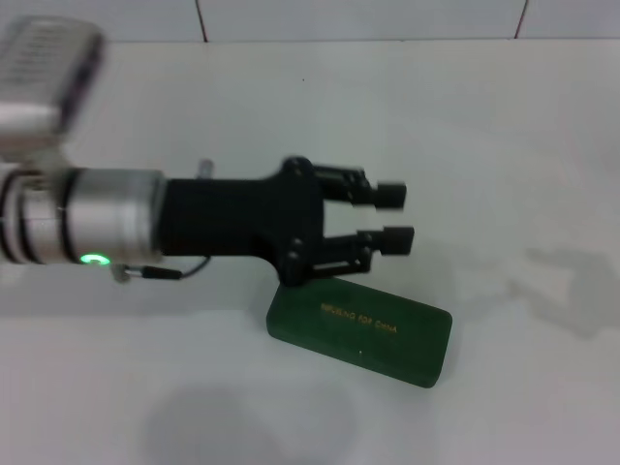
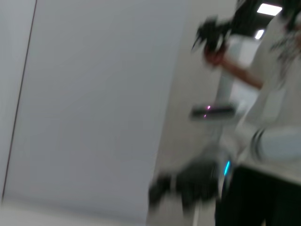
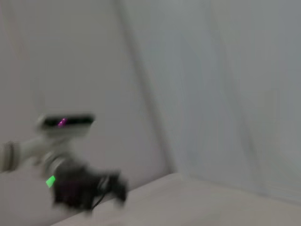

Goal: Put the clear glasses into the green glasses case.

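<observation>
Table: a white table (image 1: 504, 145) fills the head view, with a tiled wall edge along the far side.
Left arm: reaches in from the left edge of the head view, held roughly level above the table, its silver sleeve and black wrist pointing toward the right; a green light glows on the underside of the sleeve.
Left gripper (image 1: 392, 218): its two black fingers stand apart with bare table showing in the gap, nothing between them (one finger farther from the robot, one nearer). It hangs above the far left end of the case; it is well clear of the case. In the right wrist view the same gripper (image 3: 110, 186) shows only as a dark blur.
Green glasses case (image 1: 360, 331): lies shut and flat on the table, near the middle of the head view and toward the robot. Its long axis runs from the left, farther end to the right, nearer end, slightly slanted. Gold lettering runs along the lid, too small to read. Its far left corner is covered by the gripper.
Hidden or unclear: the left wrist view is smeared, showing a pale wall and a blurred person.
Clear glasses: cannot be made out in any view.
Right gripper: seen only as a dark blur in the left wrist view.
</observation>
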Controlling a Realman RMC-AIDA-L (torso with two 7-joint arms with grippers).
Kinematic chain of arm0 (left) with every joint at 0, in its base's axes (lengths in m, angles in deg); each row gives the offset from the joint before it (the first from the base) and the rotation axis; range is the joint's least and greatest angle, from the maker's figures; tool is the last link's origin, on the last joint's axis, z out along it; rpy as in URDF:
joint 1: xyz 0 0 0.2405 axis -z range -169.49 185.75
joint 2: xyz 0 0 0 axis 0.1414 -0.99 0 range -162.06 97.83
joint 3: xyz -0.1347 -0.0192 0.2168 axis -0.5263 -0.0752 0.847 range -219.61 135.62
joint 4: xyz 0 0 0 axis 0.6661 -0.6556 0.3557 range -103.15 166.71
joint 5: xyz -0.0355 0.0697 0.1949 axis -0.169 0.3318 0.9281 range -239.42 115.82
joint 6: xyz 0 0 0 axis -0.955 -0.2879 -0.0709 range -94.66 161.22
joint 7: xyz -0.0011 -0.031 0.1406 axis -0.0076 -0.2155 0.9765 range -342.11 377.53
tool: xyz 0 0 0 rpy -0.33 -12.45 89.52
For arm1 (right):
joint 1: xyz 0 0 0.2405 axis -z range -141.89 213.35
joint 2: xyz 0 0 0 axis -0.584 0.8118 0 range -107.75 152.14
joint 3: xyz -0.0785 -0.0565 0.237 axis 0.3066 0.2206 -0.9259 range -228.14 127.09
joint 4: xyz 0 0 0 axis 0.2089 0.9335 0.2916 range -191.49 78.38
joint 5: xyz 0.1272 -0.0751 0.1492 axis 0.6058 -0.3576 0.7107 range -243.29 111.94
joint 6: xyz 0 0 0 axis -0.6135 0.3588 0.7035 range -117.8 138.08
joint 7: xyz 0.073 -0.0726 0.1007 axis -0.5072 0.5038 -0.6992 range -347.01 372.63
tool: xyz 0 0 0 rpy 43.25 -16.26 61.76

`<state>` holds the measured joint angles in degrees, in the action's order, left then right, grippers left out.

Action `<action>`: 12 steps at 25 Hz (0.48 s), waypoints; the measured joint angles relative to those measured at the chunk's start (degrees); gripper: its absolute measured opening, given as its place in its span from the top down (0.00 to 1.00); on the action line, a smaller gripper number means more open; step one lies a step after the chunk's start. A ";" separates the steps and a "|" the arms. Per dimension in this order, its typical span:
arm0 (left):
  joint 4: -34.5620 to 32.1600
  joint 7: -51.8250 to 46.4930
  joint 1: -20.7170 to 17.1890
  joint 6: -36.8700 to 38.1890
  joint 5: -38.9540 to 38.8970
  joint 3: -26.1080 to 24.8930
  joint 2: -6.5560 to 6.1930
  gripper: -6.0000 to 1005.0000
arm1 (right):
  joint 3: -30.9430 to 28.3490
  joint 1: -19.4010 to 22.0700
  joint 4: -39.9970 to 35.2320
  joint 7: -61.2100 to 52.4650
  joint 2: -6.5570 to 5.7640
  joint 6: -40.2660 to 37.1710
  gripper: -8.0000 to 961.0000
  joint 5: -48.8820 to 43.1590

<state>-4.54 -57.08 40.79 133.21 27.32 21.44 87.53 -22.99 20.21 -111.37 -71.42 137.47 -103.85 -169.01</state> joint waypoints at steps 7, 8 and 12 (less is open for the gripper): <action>-7.66 -4.61 -5.68 5.59 -9.15 -0.24 -0.86 0.40 | 11.47 -3.01 5.20 4.99 0.57 0.01 0.43 2.30; -8.51 -5.79 -6.15 5.83 -9.07 -0.24 -1.07 0.38 | 12.30 -3.63 6.44 6.41 0.58 0.03 0.39 2.79; -8.85 -8.97 -6.77 7.15 -8.35 -0.14 -2.66 0.30 | 14.49 -6.22 11.71 11.68 0.67 0.28 0.25 3.85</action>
<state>-13.39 -66.05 34.03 140.36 18.96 21.30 84.87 -8.50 13.99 -99.66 -59.73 138.14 -103.57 -165.16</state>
